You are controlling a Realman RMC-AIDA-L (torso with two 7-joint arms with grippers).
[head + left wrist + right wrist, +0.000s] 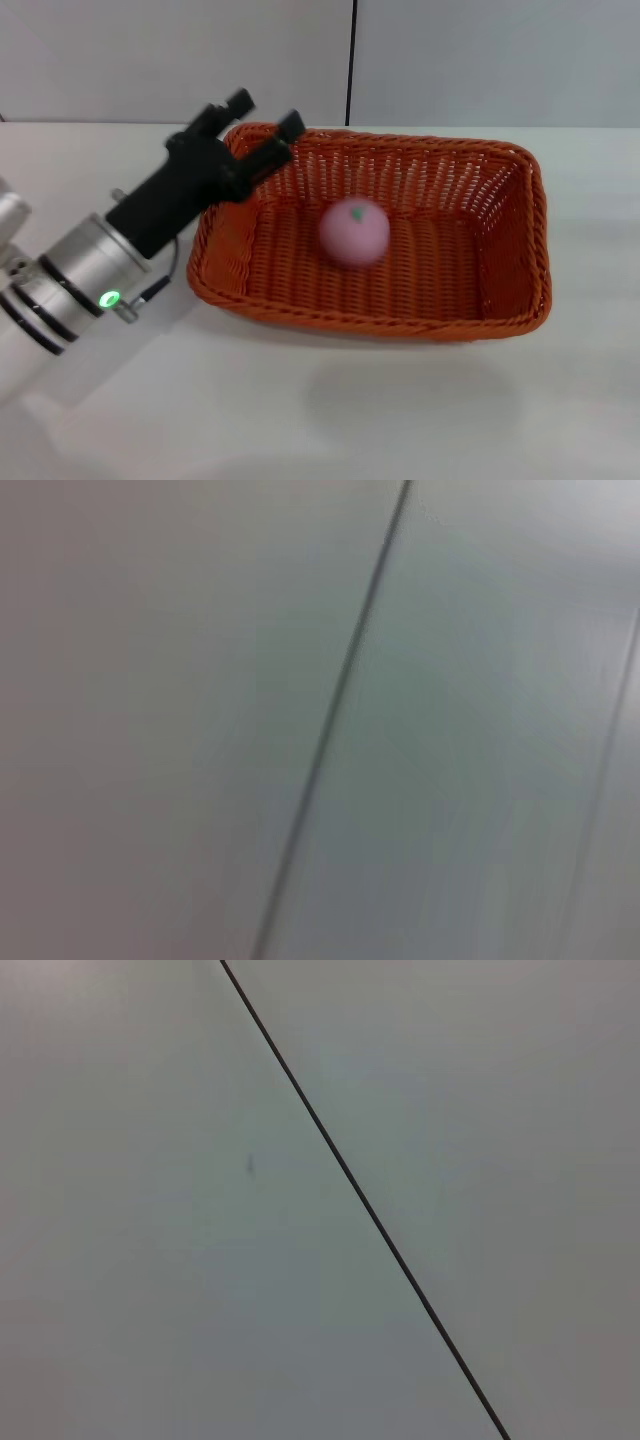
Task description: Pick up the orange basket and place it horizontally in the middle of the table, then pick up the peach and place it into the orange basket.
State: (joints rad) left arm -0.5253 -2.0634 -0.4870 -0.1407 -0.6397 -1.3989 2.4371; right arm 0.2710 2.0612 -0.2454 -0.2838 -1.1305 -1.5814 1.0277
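The orange basket lies lengthwise across the middle of the white table. The pale pink peach rests inside it, a little left of the basket's centre, with a small green spot on top. My left gripper hovers over the basket's far left corner, open, with nothing between its black fingers. It is apart from the peach, up and to the left of it. My right arm does not show in the head view. Both wrist views show only a grey wall with a dark seam.
The silver left forearm with a green light slants in from the lower left, beside the basket's left side. A grey wall with a vertical seam stands behind the table.
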